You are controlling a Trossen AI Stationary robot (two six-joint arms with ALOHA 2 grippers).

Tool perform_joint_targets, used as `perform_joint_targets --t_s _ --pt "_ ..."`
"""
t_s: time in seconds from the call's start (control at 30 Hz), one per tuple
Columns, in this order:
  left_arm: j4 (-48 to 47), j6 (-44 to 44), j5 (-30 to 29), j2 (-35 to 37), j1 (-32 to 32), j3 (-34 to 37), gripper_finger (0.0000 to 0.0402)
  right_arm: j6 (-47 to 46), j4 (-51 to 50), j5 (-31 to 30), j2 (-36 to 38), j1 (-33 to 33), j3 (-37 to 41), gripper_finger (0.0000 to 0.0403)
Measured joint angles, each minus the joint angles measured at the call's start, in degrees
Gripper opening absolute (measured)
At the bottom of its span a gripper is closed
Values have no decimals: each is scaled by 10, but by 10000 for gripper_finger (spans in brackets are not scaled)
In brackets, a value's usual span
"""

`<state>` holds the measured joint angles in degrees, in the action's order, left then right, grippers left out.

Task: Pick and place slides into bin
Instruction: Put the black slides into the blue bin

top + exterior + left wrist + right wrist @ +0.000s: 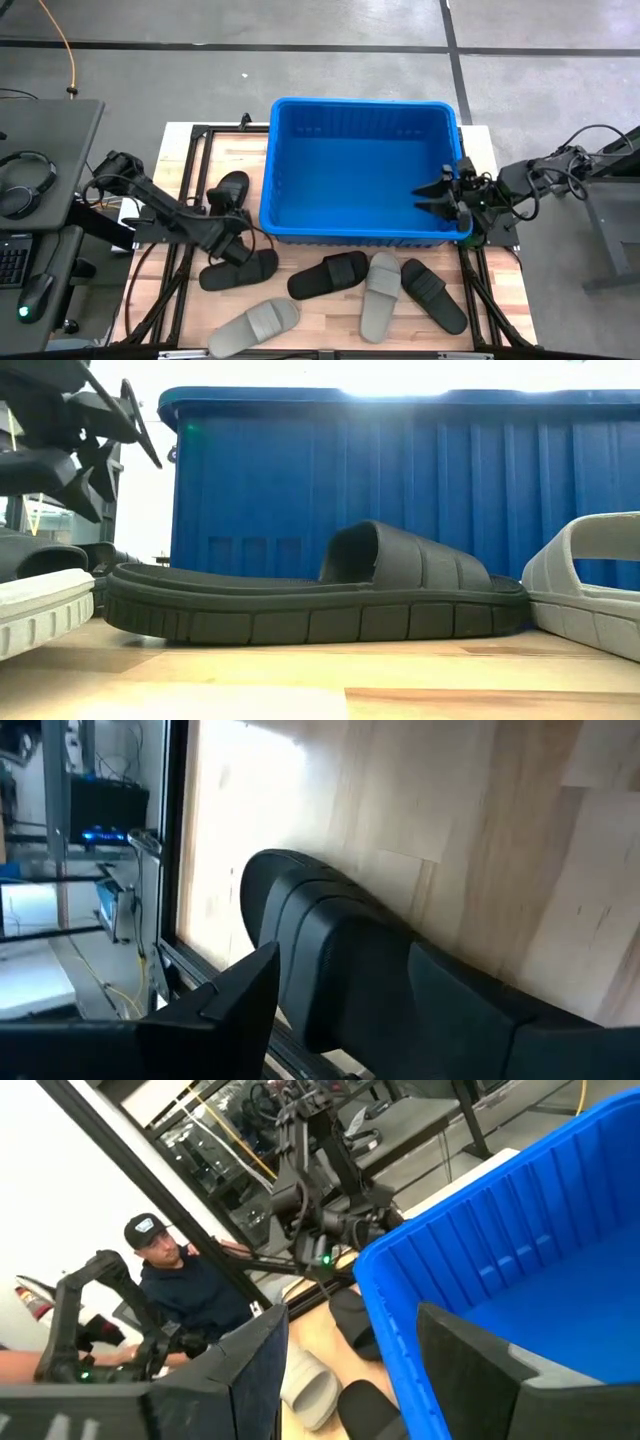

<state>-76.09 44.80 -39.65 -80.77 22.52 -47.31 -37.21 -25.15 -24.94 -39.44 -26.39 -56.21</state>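
Observation:
The blue bin [360, 102] stands at the table's far middle, with no slide showing inside it. Several slides lie sole down on the wood. One black slide [240, 272] lies at the near left, and my left gripper [238, 243] hangs open over another, left of the bin. In the left wrist view the slide's ribbed strap [320, 950] fills the space ahead of the fingers. The low view shows this gripper [110, 450] above the slides, not on them. My right gripper [428, 197] waits open over the bin's right end, with nothing between its fingers.
One black slide [228, 188] lies left of the bin. A black slide [328, 275], a grey one [381, 293] and a black one [434, 296] lie in front of the bin, and a grey one [254, 326] lies near the front edge. A person [170, 1280] sits off the table's near left side.

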Motion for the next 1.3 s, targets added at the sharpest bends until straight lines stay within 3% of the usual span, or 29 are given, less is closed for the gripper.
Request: perform_joint_targets --t_s 0.2,0.4,0.57,0.73,0.9,1.13,1.3 --pt "38 29 41 0 2 -4 191 1 -4 10 1 0 0 210" --pt "0 171 48 10 63 -51 161 1 -8 10 4 0 0 210" --pt "-53 279 89 26 123 -97 137 0 -7 10 13 0 0 210" --pt "-40 529 111 31 174 -124 111 1 -5 10 16 0 0 210" --pt "-36 820 60 31 202 -123 87 2 -4 15 16 0 0 210" --pt "14 869 18 28 145 -121 74 0 3 55 16 0 0 210" --pt "71 881 15 29 147 -121 74 2 7 87 16 0 0 210"
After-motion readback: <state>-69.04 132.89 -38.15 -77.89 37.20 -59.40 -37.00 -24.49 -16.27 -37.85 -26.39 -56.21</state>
